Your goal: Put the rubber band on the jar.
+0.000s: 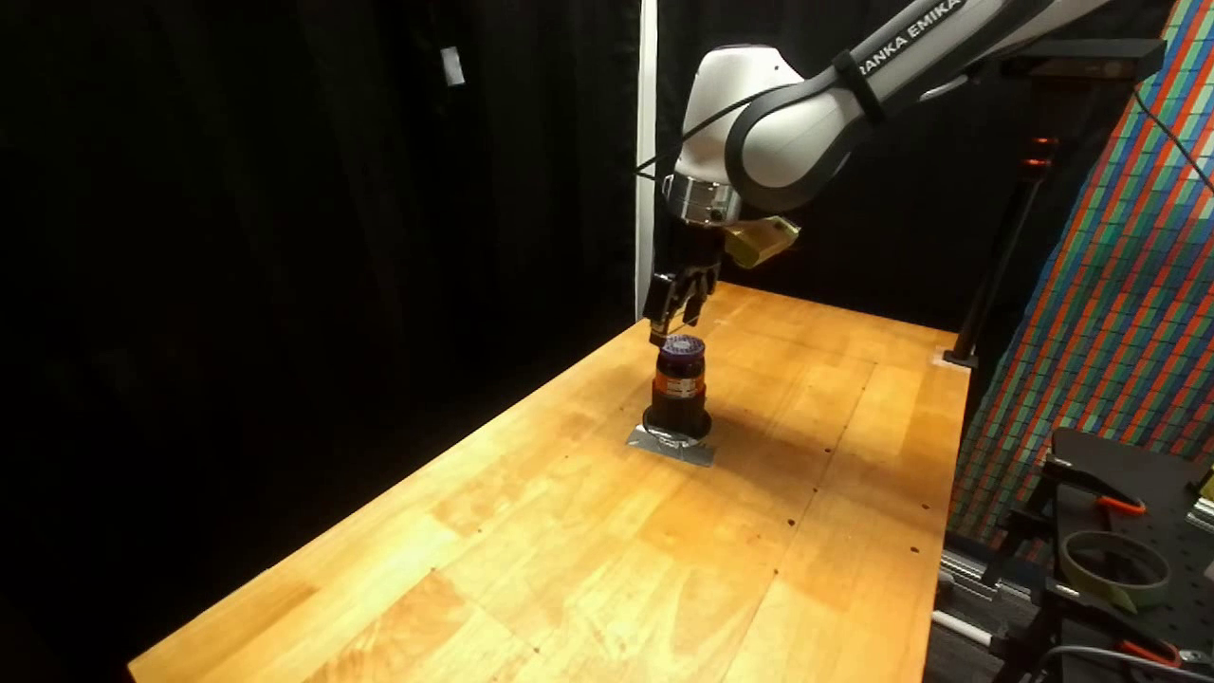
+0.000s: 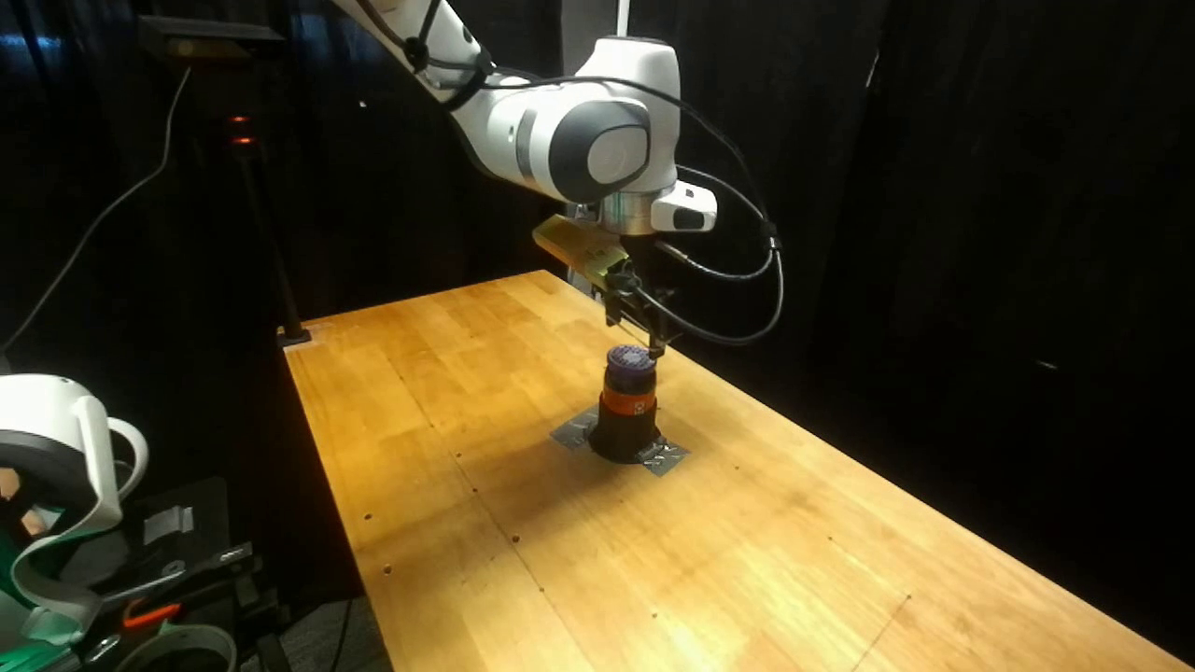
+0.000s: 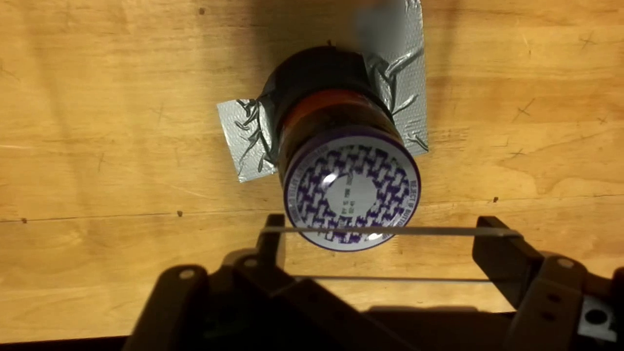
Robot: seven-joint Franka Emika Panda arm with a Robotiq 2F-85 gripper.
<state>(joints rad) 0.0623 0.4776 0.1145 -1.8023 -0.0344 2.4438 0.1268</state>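
The jar has a purple and white patterned lid and a dark body with an orange label. It stands upright in both exterior views (image 1: 680, 384) (image 2: 629, 401), and its lid faces up in the wrist view (image 3: 352, 192). My gripper (image 3: 383, 226) is open, fingers pointing down; it also shows in both exterior views (image 1: 675, 330) (image 2: 635, 338). The thin pale rubber band (image 3: 438, 231) is stretched around both fingers, with two strands across the gap. The fingers are just above the lid and offset to one side, so the front strand crosses the lid's edge in the wrist view.
A black round holder (image 2: 624, 437) surrounds the jar's base. Silver tape (image 3: 248, 141) fixes it to the wooden table (image 1: 569, 569). A dark post (image 1: 996, 256) stands at the table's far corner. A side bench (image 1: 1091, 465) carries tools and a tape roll (image 1: 1114, 569).
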